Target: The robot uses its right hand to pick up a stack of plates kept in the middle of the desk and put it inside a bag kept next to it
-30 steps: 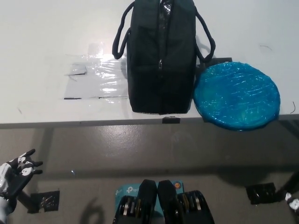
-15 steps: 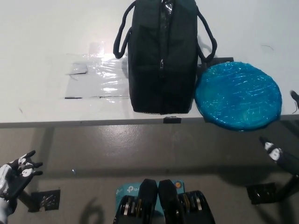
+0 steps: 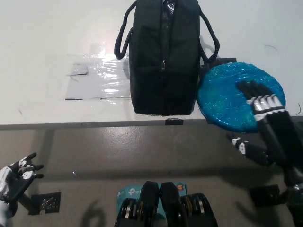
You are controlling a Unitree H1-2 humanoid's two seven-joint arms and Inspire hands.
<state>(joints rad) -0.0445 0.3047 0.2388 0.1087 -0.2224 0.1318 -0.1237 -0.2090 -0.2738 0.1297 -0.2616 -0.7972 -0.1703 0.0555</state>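
A stack of blue plates wrapped in clear film lies at the white desk's front right, overhanging the edge a little. A black bag with two handles stands just to its left, its top zip running down the middle. My black right hand is open, its fingers spread flat over the right part of the plates, with one finger sticking out below the desk edge. It holds nothing. My white left hand rests low at the bottom left, below the desk, fingers apart.
The white desk has a patch of clear tape left of the bag. A small black tab sits on the desk's front edge. Grey floor lies below with black tape marks.
My right hand has risen from the bottom right corner and now reaches over the blue plates. The left hand, bag and plates have stayed put.
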